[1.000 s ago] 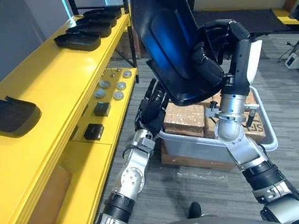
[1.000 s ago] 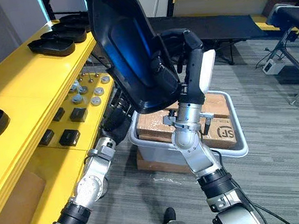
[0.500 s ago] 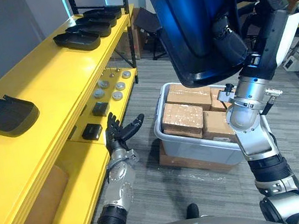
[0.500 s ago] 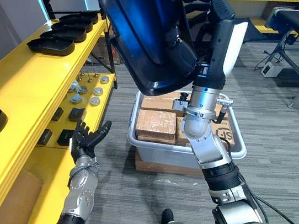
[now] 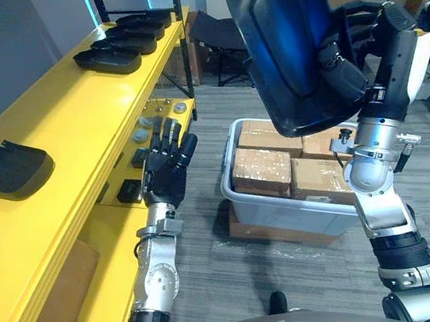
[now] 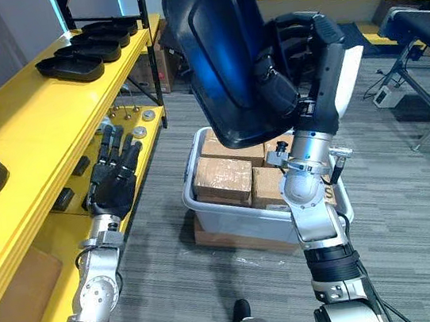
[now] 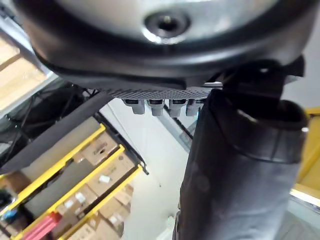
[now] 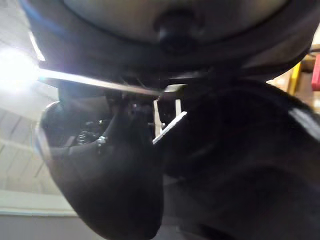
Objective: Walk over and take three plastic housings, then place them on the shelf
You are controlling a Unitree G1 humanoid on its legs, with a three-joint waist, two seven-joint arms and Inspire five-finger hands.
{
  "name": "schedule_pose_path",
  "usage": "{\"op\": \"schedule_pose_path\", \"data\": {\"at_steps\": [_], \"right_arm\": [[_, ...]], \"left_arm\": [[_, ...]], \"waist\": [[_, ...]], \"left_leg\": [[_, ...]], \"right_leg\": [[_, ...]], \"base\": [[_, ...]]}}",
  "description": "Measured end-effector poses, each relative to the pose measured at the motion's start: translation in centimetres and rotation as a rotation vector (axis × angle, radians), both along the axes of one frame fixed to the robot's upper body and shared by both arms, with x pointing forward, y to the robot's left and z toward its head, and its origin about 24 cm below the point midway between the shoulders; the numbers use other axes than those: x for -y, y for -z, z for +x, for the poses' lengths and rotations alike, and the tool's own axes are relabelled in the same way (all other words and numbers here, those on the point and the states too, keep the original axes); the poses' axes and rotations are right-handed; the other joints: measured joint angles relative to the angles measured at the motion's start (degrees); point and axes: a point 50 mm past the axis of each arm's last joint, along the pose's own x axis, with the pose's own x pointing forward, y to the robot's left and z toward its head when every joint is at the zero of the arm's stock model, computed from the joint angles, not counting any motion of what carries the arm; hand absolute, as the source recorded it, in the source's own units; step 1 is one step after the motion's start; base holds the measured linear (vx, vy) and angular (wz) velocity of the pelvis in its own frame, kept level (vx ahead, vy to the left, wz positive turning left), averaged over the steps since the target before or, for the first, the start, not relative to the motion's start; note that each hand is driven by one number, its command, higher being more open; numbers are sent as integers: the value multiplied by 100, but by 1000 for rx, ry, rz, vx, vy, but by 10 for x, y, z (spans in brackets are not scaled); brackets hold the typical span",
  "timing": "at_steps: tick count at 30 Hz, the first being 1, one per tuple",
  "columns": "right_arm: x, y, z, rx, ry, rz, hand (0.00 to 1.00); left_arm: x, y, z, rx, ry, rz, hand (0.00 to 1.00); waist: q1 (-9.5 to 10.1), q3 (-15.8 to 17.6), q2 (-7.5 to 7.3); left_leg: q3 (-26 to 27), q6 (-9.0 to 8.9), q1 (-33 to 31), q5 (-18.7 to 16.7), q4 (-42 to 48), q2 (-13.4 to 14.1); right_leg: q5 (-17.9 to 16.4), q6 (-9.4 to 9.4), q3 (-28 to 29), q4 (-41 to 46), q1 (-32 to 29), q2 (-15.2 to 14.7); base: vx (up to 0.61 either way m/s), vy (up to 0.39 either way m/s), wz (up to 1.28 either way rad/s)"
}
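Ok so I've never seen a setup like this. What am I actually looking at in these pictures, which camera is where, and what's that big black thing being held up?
This is a humanoid robot with two silver arms that end in dark hands. The two wide pictures come from a stereo camera on its head, looking down. The two dark close-ups come from cameras on its wrists, so near the hands that little else is clear.

Its right hand is curled round a large black plastic housing and holds it up high. Below, on the floor, stands a grey bin of cardboard boxes. Its left hand is open and holds nothing, raised beside the yellow shelf. More black housings already lie on that shelf's top.
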Motion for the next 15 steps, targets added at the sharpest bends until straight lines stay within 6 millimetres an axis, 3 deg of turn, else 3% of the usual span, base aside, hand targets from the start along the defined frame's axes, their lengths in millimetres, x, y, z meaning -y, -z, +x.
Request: {"op": "schedule_pose_path", "data": {"at_steps": [7,15], "right_arm": [[-6,5,3,-44,-48,-34,0],[-23,16,3,-101,-148,-32,0]], "left_arm": [[18,3,-3,5,177,-4,100],[28,4,-3,-12,233,6,100]], "waist": [[-18,0,152],[-12,0,168]], "left_leg": [[26,4,-15,-16,4,0],[36,9,-3,-20,4,-5]], "right_leg": [[2,-4,25,0,-32,0],[26,-19,34,1,-29,-5]], "base": [[0,0,0],[0,0,0]]}}
